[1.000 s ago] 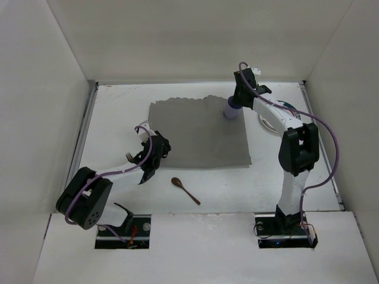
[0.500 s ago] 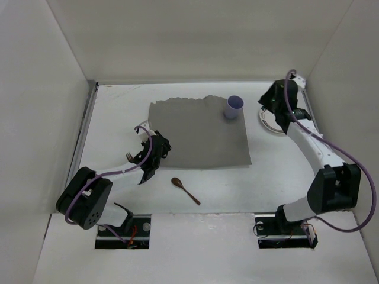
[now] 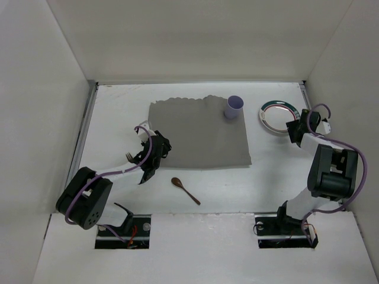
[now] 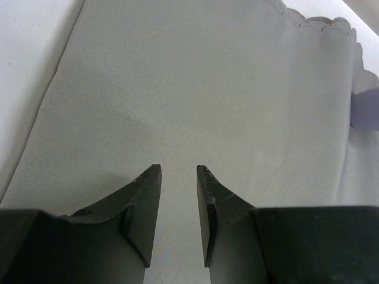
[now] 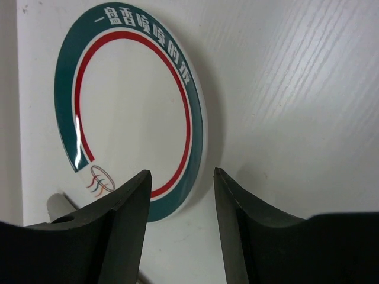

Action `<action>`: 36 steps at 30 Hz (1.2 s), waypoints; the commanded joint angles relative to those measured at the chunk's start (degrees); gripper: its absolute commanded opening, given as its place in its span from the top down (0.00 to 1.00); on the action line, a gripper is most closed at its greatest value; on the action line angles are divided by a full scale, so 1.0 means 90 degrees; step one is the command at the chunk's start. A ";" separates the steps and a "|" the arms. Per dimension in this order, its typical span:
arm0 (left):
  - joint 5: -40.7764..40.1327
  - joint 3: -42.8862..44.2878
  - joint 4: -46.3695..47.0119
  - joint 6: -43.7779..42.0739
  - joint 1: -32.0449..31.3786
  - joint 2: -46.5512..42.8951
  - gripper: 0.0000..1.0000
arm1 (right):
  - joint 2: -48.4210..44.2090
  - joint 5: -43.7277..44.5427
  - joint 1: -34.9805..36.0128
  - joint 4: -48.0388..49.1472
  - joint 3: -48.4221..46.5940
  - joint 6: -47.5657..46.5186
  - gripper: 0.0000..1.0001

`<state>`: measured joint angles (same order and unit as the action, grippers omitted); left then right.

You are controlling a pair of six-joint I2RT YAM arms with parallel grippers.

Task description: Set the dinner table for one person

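We see our right gripper [image 5: 180, 177] with jaws apart astride the near rim of the plate [image 5: 136, 112] at two o'clock on the dinner table [image 3: 118, 106], our left gripper [image 4: 179, 171] parted over the grey mat [image 4: 195, 89], holding nothing.

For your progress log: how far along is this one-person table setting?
Done: the grey placemat is spread out, with the lilac cup at its far right corner. In hand: nothing; the open right gripper is lined up at the plate rim. Left: plate, wooden spoon and fork all lie off the mat.
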<state>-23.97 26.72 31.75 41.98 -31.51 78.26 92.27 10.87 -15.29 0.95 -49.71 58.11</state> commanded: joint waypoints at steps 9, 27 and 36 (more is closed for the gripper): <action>-0.0052 0.0156 0.0252 0.0082 0.0049 -0.0043 0.71 | 0.0617 -0.0359 -0.0035 0.0890 -0.0023 0.0946 0.54; -0.0042 0.0137 0.0271 0.0082 0.0097 -0.0043 0.70 | 0.1095 -0.0524 -0.0083 0.0890 -0.0511 0.1112 0.87; 0.0007 0.0156 0.0232 0.0121 0.0156 0.0006 0.70 | 0.0023 -0.1402 -0.0425 0.2511 0.0357 0.1737 0.96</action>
<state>-23.73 26.72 31.90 42.52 -30.44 78.89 98.15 1.87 -17.43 14.06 -47.18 70.72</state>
